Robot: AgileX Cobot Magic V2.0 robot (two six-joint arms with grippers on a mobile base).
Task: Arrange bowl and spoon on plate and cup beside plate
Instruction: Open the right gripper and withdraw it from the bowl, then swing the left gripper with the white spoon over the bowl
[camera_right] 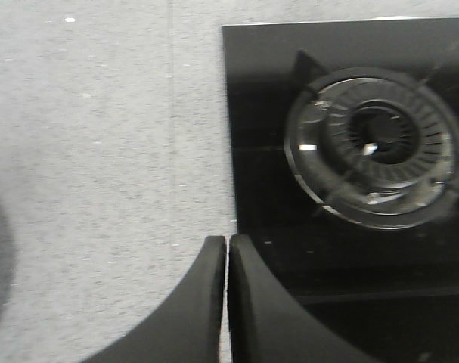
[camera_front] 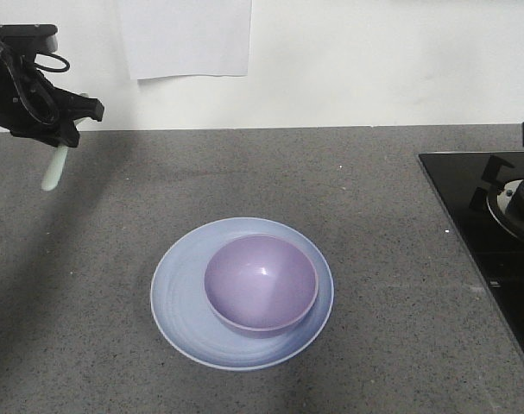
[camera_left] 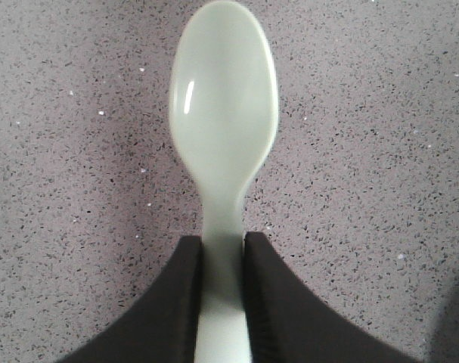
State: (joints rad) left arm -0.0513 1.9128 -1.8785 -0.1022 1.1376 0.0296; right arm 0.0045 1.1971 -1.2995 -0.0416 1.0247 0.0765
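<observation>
Progress stands at about a third, by my reading. The bowl [camera_front: 262, 285] already sits on the plate [camera_front: 179, 302], off-centre toward its right rim, and the pair lies mid-surface, nearer the front edge. The spoon [camera_left: 224, 113] is not yet on the plate. The left gripper [camera_front: 70, 129] holds it in the air above the far left corner of the surface [camera_front: 374, 198], its jaws closed on the flat handle and the handle's end hanging down. The cup shows in no view, so setting it beside the plate is wholly left to do.

The right gripper [camera_right: 227, 249] has its jaws pressed almost together with nothing between them. It hovers at the right side, where the surface meets the hob [camera_right: 380, 144].

- **Bowl:** deep, round, smooth lavender plastic with a soft sheen.
- **Plate:** pale blue, shallow and wider than the bowl, with faint concentric rings.
- **Spoon:** pale mint plastic, glossy, with an oval scoop narrowing to a slim neck.
- **Surface:** grey speckled stone, matt.
- **Hob:** black glass, reflective, with a ringed metal burner.
</observation>
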